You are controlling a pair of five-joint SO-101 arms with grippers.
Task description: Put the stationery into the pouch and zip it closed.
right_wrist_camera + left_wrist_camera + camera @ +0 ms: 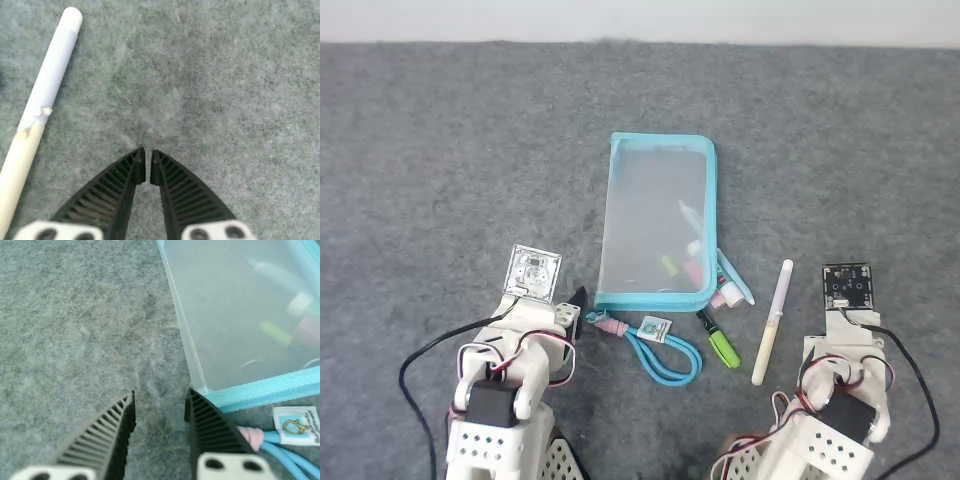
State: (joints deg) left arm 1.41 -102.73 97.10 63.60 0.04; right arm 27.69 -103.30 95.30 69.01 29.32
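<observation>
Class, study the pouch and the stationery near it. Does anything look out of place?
Yes. A white pen lies on the grey mat, apart from the pouch. A green highlighter and a blue pen sit at its corner nearest the arms, partly or wholly outside, so it looks unready for zipping.

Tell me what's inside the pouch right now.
Through the frosted face of the pouch show a pale blue pen, a green marker and a pink marker. The frosting blurs them; whatever lies beneath them is hidden.
</observation>
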